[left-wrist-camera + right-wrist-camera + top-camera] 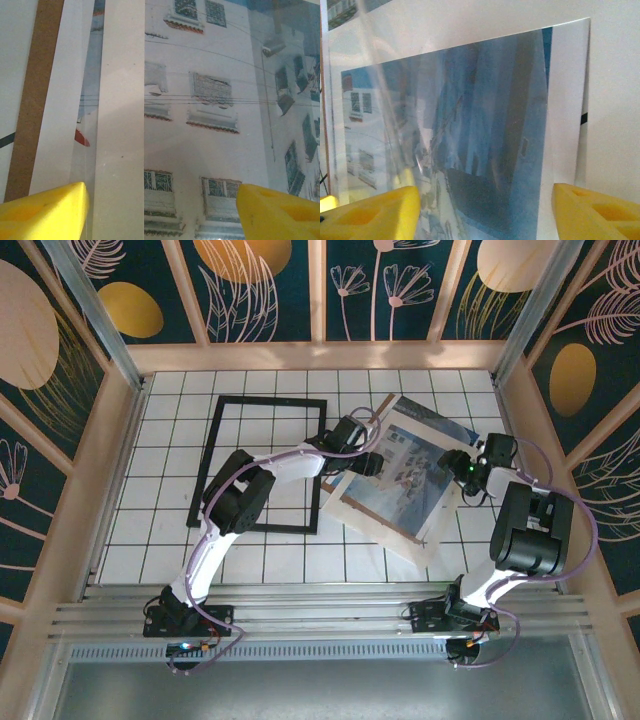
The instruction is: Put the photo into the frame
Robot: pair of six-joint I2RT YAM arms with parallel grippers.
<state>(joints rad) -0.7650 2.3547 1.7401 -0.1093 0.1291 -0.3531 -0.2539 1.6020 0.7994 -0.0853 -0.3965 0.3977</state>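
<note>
Left gripper (161,212): looming closest to the lens, hanging with yellow pads spread wide, pinching nothing, hovering just over the photo (210,110) near its left margin.
Right gripper (484,212): hanging spread apart too, at the photo's right side, with nothing visibly caught between the pads; touching the sheet or not, cannot tell.
Photo location: lying askew on the tiled table (160,440), right of centre, seemingly resting on the brown backing board (34,95), wholly outside the frame (270,398).
Frame: lying flat to the left, black outline enclosing bare tiles, right edge passing under the left arm, just beside the photo's near-left corner.
Step in hand: looking like the approach to a two-sided pickup, both arms poised at opposite edges, lifting not yet begun.
Next move: calling for working a finger under a thin flat edge on each side, pinching gently, then carrying the sheet left and squaring it to the frame's opening.
Photo's look: showing pale multi-storey buildings with shuttered windows and balconies under blue sky, with a white border running round it. Sheen and reflections streaking across, hinting at a glossy or covered surface.
Handling: seeming floppy and easy to crease, likely sagging if gripped from one side alone.
</note>
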